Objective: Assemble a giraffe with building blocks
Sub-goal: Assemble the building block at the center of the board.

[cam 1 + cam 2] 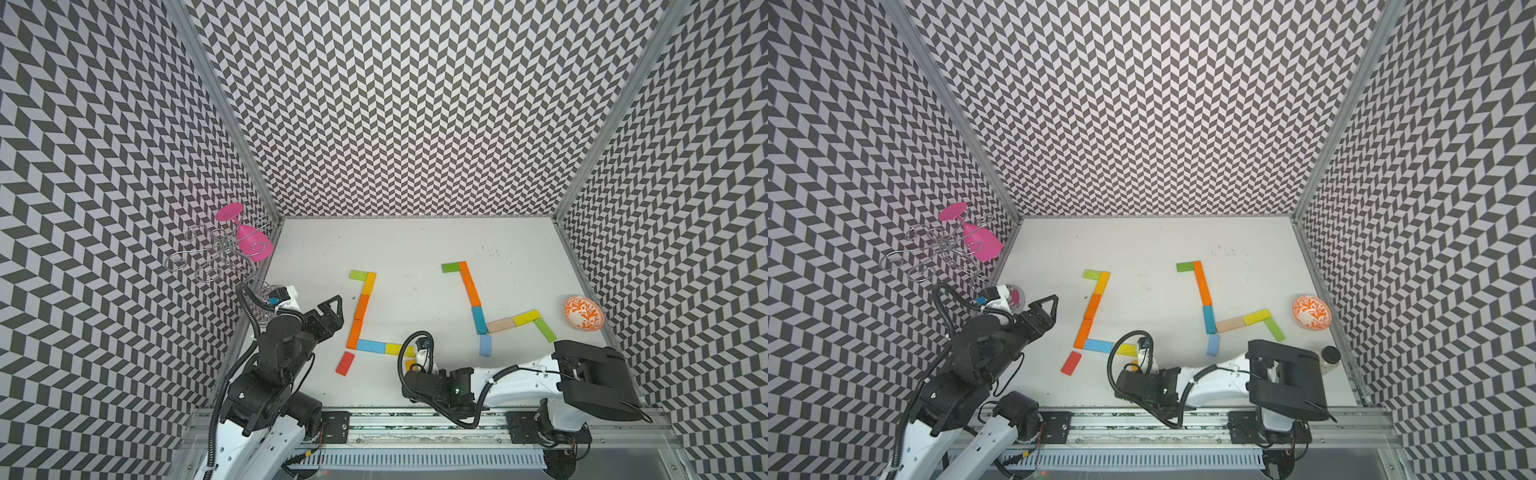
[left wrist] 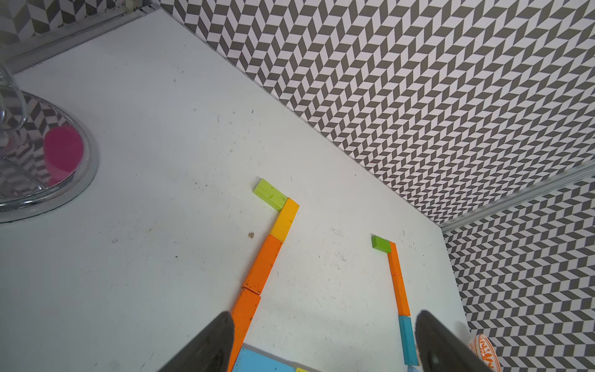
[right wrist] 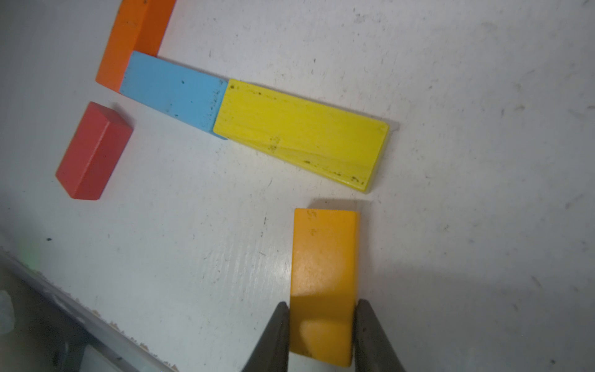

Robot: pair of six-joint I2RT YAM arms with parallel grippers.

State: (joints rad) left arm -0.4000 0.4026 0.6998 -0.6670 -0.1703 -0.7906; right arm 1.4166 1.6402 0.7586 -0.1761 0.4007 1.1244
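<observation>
My right gripper (image 3: 323, 304) is shut on an amber block (image 3: 324, 257), both jaws pressed to its long sides. The block's far end stops just short of the yellow block (image 3: 302, 135), without touching it. That yellow block ends the left giraffe figure: green head (image 1: 357, 274), orange neck (image 1: 362, 306), blue block (image 1: 370, 345), and a loose red block (image 1: 345, 363) beside them. A second giraffe figure (image 1: 479, 320) lies to the right. My left gripper (image 1: 332, 305) hovers open left of the orange neck, with nothing between its fingers (image 2: 222, 335).
An orange-patterned bowl (image 1: 583, 313) sits by the right wall, and a jar (image 1: 1329, 356) stands behind my right arm. A wire rack holding a pink glass (image 1: 249, 237) occupies the back left corner; its chrome base (image 2: 48, 193) rests on the table.
</observation>
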